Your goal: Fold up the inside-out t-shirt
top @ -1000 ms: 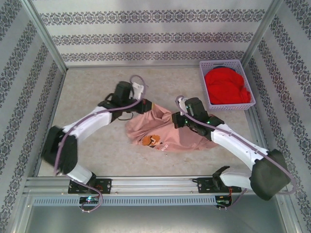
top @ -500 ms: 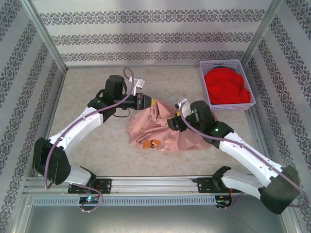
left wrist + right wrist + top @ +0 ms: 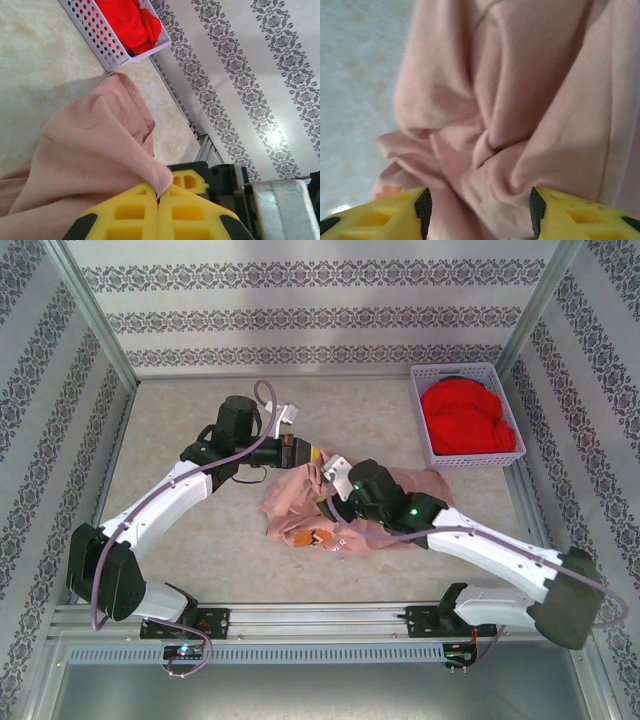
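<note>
Between the pressed-together yellow pads of the left gripper point(image 3: 159, 192), an edge of the inside-out t-shirt point(image 3: 90, 145) is pinched. From that pinch the salmon-pink cloth drapes away and down toward the table point(image 3: 30, 65). The hold looks meant to lift one part of the garment clear, so that the rest can be sorted out below it. Beyond those jaws, apart from the cloth, stands the pale basket point(image 3: 112, 57) with the red garment point(image 3: 130, 22) inside, which has no part in this job. The right gripper point(image 3: 480, 212) has its jaws spread, one yellow pad on each side of a bunched ridge of the shirt. The crumpled folds lie just ahead of and between the pads without being clamped, and whether the pads touch the fabric I cannot tell. Outside one pad a scrap of the orange print point(image 3: 387, 191) peeks from the heap's edge, with bare table past it. From above, the shirt is a crumpled heap between the two grippers, raised at the left gripper's pinch, with the right arm reaching in over its middle. I judge that the right jaws stand open over the bunch to take a second hold, so that both arms can draw the shirt open and flat. Folding proper has not yet begun. With so many layers piled between the pads, a close there may gather more than one thickness.
</note>
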